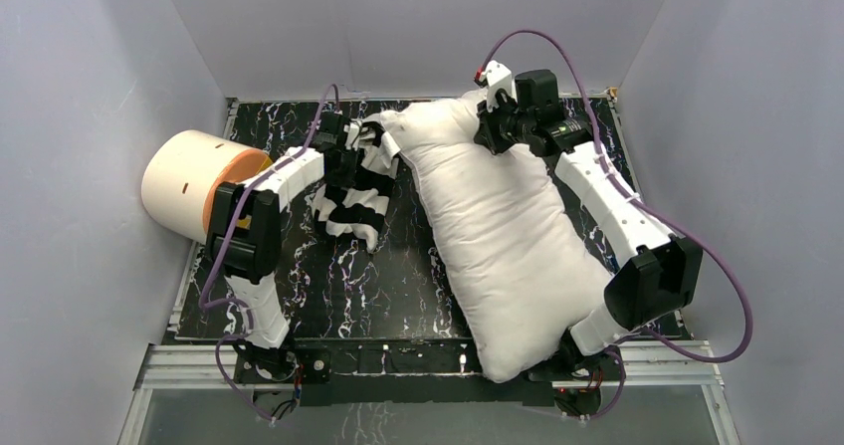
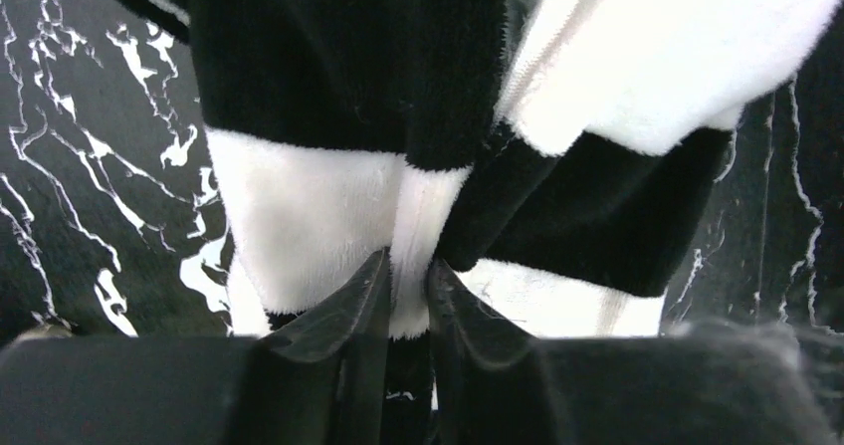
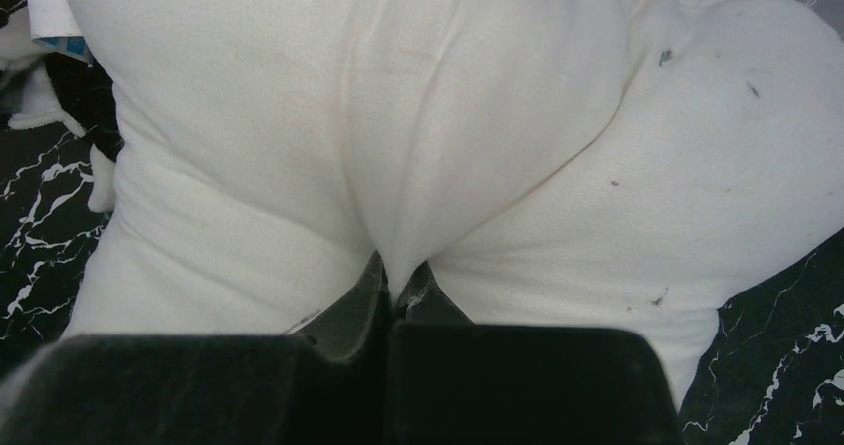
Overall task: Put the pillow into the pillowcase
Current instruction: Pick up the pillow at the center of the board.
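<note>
Okay so, left gripper [image 2: 408, 278] first: its two fingers are nearly together with a fold of the pillowcase [image 2: 318, 216] caught between the tips, a white stripe right in the pinch. In the wrist view the striped fabric sits bunched in front of the fingers, black band above, white below, with the marbled tabletop [image 2: 90, 166] showing on both sides. The right gripper [image 3: 398, 284] is pressed tight on a pucker of the pillow [image 3: 299, 146]; you can see the white fabric creasing down into the tips.

From overhead, the pillowcase is a crumpled heap toward the far edge of the tabletop, a bit left of the middle, with the left arm reaching over it. Its far end touches the pillow's far left corner. The pillow itself lies diagonally, from the middle of the far edge down to the near right corner, where its end hangs over the near edge by the right arm's base. The right gripper has it at the far end, on its right side. At the left edge there's a cream cylinder [image 1: 189, 181] with an orange face, lying on its side, apart from the pillowcase.
</note>
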